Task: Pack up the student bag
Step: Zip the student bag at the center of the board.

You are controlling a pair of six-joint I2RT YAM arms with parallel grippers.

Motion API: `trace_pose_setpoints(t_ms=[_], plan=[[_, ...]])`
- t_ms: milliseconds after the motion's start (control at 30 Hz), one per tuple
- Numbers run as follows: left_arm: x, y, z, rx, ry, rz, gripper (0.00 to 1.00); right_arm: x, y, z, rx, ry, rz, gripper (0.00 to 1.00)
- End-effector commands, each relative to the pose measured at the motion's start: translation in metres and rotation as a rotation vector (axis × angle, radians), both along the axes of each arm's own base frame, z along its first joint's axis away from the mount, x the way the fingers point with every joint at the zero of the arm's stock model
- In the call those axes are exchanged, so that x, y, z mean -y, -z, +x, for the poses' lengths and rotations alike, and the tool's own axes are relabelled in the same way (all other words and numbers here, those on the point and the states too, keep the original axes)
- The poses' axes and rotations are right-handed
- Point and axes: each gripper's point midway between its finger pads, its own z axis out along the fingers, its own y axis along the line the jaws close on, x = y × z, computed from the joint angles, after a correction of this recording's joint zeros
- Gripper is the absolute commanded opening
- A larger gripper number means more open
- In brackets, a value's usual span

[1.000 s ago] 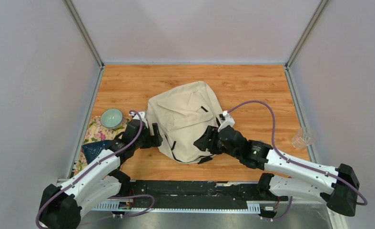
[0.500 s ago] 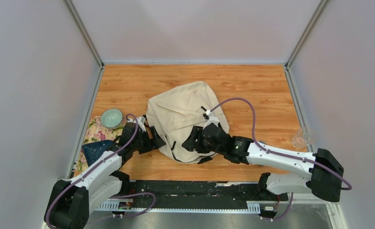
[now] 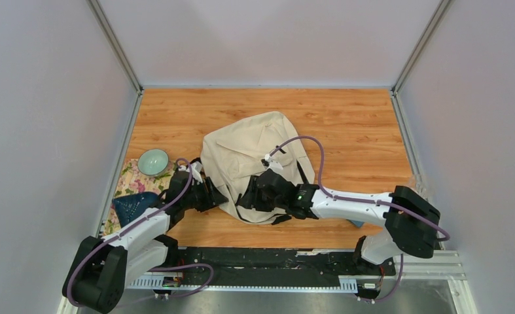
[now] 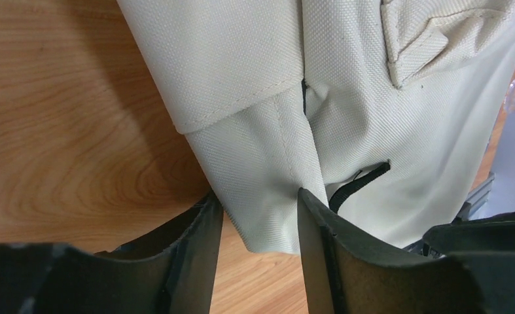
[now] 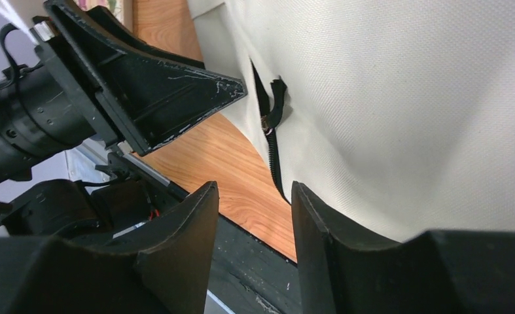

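A: Overhead, where is the student bag [image 3: 248,150]?
B: Flat on the desk [image 3: 346,118]; left hand [image 3: 216,196] and right hand [image 3: 243,200] at its near edge.
A: Left wrist?
B: Fingers apart, straddling a bag corner fold; one side not touching.
A: Right wrist?
B: Fingers apart, nothing gripped; black zipper pull [image 5: 274,98] beyond.

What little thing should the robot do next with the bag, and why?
Probably squeeze the left gripper shut on the fabric fold of the student bag, which sits between its open jaws. That would likely steady the bag while the open right gripper goes for the black zipper pull just ahead of it.
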Motion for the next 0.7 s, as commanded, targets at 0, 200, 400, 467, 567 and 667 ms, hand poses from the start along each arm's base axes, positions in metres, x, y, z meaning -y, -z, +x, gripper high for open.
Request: trace_pose_setpoints(t_ms=[0,200,400,467,567,667], plan=[[0.008,-0.009,0.007,0.040,0.010,-0.053,0.45,-0.020,-0.011,0.012,0.007,0.040,0.053,0.47],[0.009,-0.010,0.003,0.043,0.022,-0.067,0.20,-0.025,0.007,0.025,0.008,0.092,-0.004,0.44],[0.012,-0.008,-0.004,0.033,0.039,-0.099,0.01,-0.030,0.016,0.040,0.012,0.139,-0.028,0.41],[0.013,-0.008,-0.006,0.032,0.042,-0.107,0.00,-0.030,0.019,0.044,0.012,0.157,-0.034,0.40],[0.014,-0.009,-0.006,0.035,0.045,-0.112,0.00,-0.029,0.024,0.052,0.017,0.192,-0.046,0.37],[0.015,-0.009,-0.006,0.036,0.050,-0.116,0.00,-0.031,0.029,0.055,0.013,0.207,-0.059,0.34]])
